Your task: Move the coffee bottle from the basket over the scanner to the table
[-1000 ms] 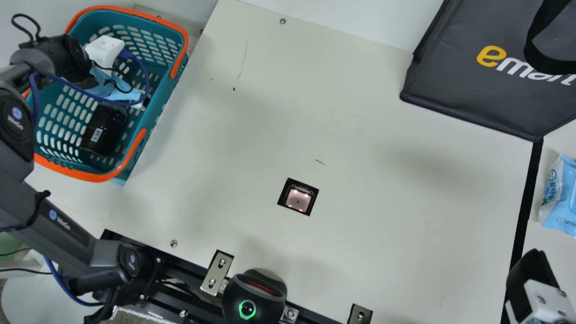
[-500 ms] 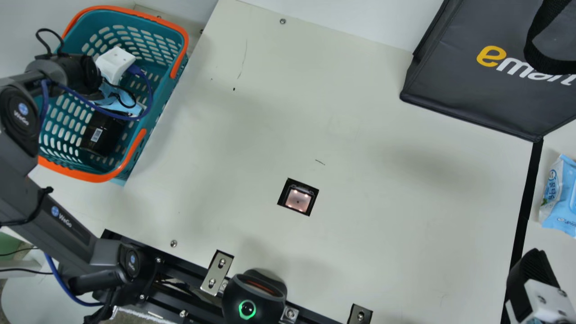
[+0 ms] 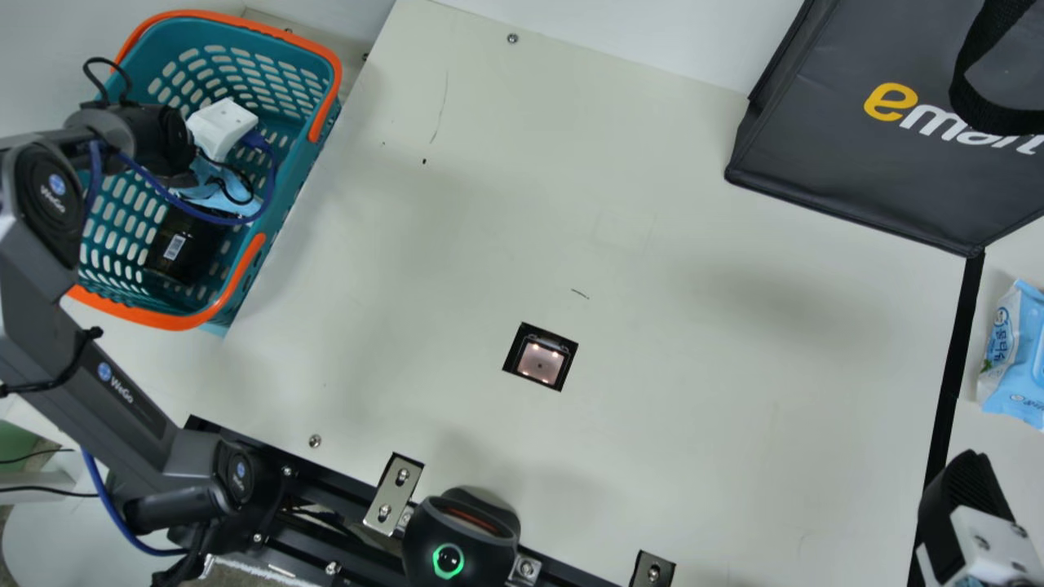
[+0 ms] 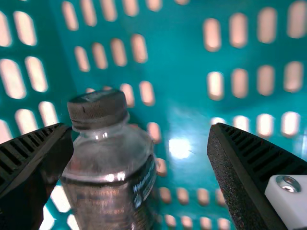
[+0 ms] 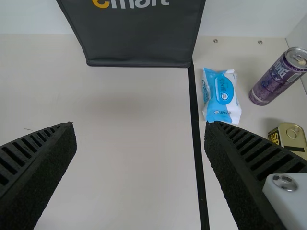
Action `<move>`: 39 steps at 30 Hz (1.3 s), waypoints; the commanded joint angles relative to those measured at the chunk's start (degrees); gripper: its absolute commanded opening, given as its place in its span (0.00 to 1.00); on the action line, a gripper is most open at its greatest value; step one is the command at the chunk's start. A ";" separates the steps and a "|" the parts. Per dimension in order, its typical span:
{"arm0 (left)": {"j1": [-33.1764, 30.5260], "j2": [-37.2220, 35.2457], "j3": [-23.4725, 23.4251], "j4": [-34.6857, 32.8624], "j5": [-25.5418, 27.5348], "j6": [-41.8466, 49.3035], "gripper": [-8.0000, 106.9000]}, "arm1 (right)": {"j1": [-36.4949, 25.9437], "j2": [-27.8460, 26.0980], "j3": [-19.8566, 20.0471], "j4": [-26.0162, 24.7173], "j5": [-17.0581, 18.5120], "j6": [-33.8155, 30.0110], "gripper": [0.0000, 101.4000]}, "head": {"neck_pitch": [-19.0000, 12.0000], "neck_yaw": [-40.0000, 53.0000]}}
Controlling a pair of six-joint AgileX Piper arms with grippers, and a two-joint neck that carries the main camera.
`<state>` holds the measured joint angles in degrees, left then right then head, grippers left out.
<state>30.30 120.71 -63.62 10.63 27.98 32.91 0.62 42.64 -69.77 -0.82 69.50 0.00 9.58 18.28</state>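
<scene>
In the main view my left gripper [image 3: 222, 129] is down in the teal basket [image 3: 314, 175], just behind the dark coffee bottle [image 3: 183, 249] lying near the basket's front end. The left wrist view has the bottle [image 4: 110, 158], black cap and clear shoulder showing, between the spread fingers of the left gripper [image 4: 140, 127], much closer to one finger. Whether that finger touches it I cannot tell. The lit scanner [image 3: 540, 361] sits in the table's middle. My right gripper [image 3: 968, 489] stays at the main view's lower right; in its wrist view the right gripper [image 5: 140, 124] is open and empty.
A dark bag [image 3: 881, 155] stands at the back right. Beyond the black strip [image 3: 950, 383] lie a blue wipes pack [image 3: 1011, 355], a purple can [image 5: 276, 79] and a gold tin [image 5: 290, 136]. A black device [image 3: 461, 534] sits at the front edge.
My left gripper has moved down inside the basket, coming closer to the bottle. The bottle and the right arm have stayed in place.
</scene>
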 commanded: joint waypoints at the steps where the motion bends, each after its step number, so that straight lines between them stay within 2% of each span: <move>1: -0.14 -0.70 0.42 -3.72 1.04 2.68 0.85 | 0.00 0.00 0.00 0.00 0.00 0.00 0.94 | -1.66 0.14; 5: -0.49 -2.26 1.76 -5.66 1.31 4.98 0.85 | 0.00 0.00 0.00 0.00 0.00 0.00 0.94 | -1.66 0.14; 9: -0.55 -2.91 2.80 -4.75 -0.51 6.07 0.85 | 0.00 0.00 0.00 0.00 0.00 0.00 0.94 | -1.66 0.14; 15: -0.03 -3.25 3.75 -6.42 -2.63 13.98 0.85 | 0.00 0.00 0.00 0.00 0.08 0.00 0.94 | -1.66 0.14; 21: 0.96 -2.65 3.30 -6.98 -2.40 18.66 0.85 | 0.00 0.00 0.00 0.00 0.01 0.00 0.94 | -1.66 0.14; 39: 2.85 0.50 0.50 -7.47 1.10 20.48 0.85 | 0.00 0.00 0.00 0.00 0.01 0.00 0.94 | -1.66 0.14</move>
<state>33.08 121.14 -63.07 3.05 28.95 53.57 0.62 42.64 -69.77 -0.82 69.52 0.00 9.58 18.28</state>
